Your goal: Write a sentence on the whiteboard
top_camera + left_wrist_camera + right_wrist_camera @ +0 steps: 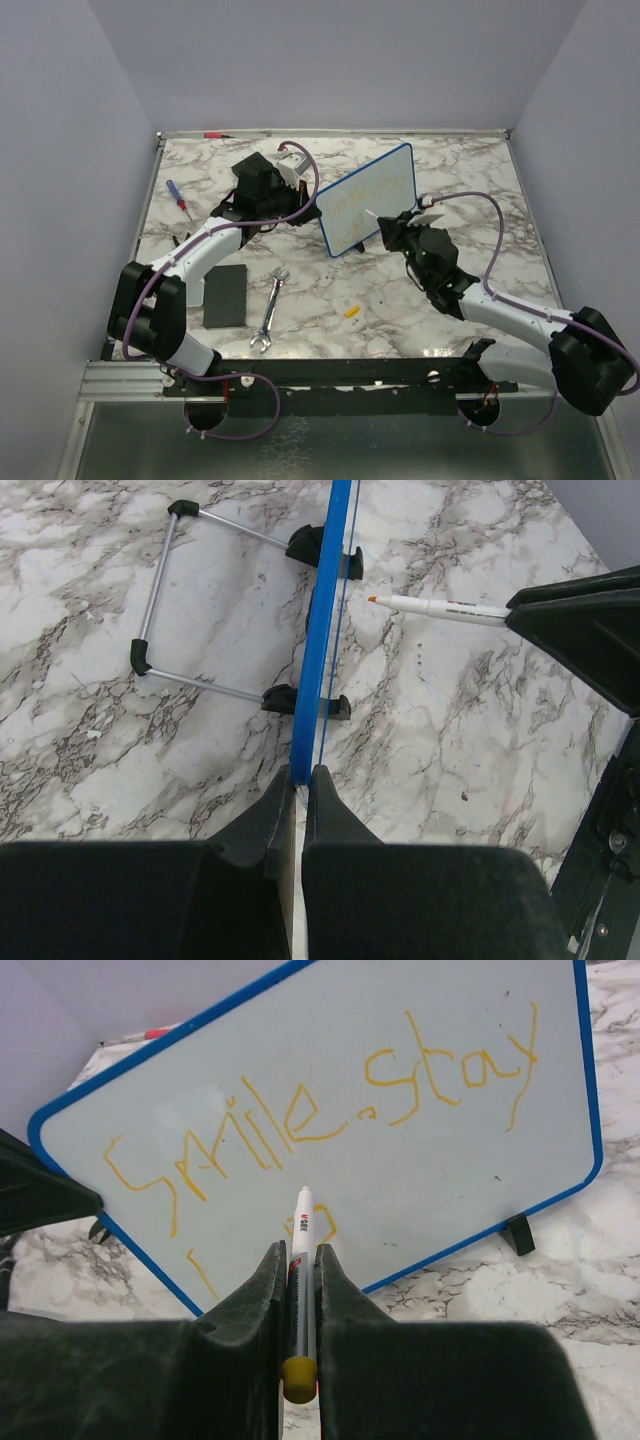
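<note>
The whiteboard (368, 198) with its blue frame stands upright on black feet at mid-table. It also shows in the right wrist view (330, 1110) and edge-on in the left wrist view (322, 630). The sentence (300, 1110) reads "Smile. stay" in yellow, with a few more strokes below it. My left gripper (301, 776) is shut on the board's blue edge. My right gripper (300, 1255) is shut on a white marker (302, 1250) with a yellow end cap. Its tip points at the board's lower face. The marker also shows in the left wrist view (440, 606).
A wrench (269, 309), a black pad (223, 294) and a small yellow cap (351, 310) lie on the near marble. A blue-and-red screwdriver (176, 194) lies at the left. A red marker (213, 133) lies along the back wall.
</note>
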Controlling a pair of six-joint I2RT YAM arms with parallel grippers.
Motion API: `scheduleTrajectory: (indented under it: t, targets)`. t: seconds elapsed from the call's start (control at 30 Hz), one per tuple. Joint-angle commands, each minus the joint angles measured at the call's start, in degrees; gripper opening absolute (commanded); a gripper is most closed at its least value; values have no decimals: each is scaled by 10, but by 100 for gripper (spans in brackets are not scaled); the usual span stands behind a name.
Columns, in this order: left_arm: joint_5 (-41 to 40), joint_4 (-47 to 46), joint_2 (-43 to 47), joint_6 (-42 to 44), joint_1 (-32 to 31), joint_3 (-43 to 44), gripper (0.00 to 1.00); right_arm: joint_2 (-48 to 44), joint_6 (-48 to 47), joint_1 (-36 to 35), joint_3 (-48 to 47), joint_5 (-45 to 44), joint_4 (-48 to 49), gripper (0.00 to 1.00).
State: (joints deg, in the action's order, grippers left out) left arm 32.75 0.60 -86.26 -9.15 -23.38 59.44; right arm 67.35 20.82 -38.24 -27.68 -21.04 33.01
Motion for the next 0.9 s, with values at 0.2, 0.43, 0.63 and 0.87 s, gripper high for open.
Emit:
scheduleTrajectory:
  t: [0.2,0.43,0.63,0.87]
  targets:
    - [-1,30,12,10,-7,-1,0,-27,1,75,25,164,-8,1]
    - [-3,31,11,11,-8,0,0,-17,1,131,29,245,1,1]
    - [-2,32,7,11,-8,1,0,10,-8,137,21,269,3,1]
    - [-2,32,6,11,-7,1,0,44,-22,137,3,278,-5,1]
